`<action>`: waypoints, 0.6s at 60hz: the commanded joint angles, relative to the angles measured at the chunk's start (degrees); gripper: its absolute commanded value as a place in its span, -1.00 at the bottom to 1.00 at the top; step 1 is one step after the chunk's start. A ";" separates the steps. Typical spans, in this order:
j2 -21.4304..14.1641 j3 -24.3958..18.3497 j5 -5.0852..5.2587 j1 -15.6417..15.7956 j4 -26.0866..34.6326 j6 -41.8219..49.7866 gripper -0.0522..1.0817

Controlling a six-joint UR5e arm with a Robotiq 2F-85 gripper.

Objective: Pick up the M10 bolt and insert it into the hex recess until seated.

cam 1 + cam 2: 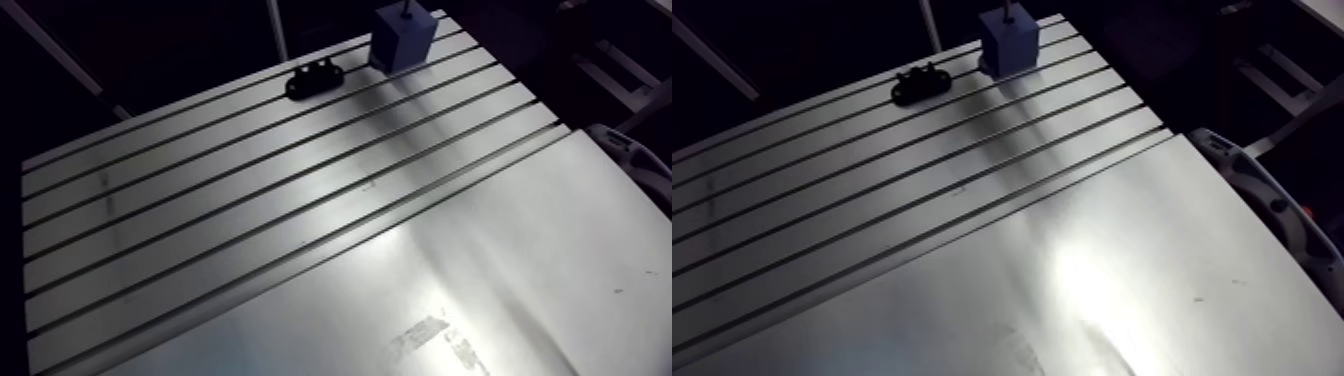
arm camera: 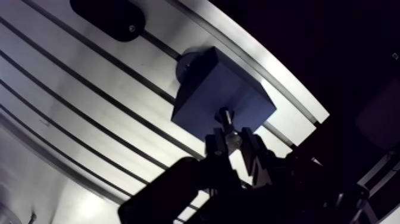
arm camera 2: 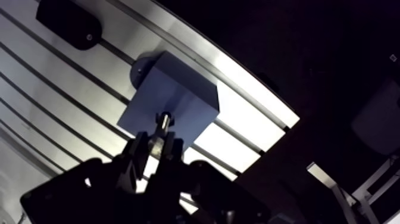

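A blue block (image 2: 220, 89) stands at the far edge of the slotted table (image 1: 200, 200), over one of its grooves. In the wrist view my gripper (image 2: 233, 138) is right above the block, shut on the M10 bolt (image 2: 228, 122). The bolt's shiny shank points down, and its tip meets the block's top face near the middle. The hex recess itself is hidden under the bolt. In the arm view the bolt (image 1: 407, 10) shows as a thin pin rising from the block (image 1: 402, 38). The gripper is out of frame there.
A black bracket (image 1: 314, 78) lies on the slots just left of the block. A smooth metal sheet (image 1: 480, 270) covers the near right part of the table. A white rounded housing (image 1: 1262, 200) sits at the table's right edge. Beyond the block the table ends.
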 commanded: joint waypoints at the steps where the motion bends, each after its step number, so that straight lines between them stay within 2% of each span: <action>1: 0.00 0.05 0.01 0.07 0.00 0.00 0.99; 36: 0.43 0.22 0.19 0.00 -0.09 0.09 0.99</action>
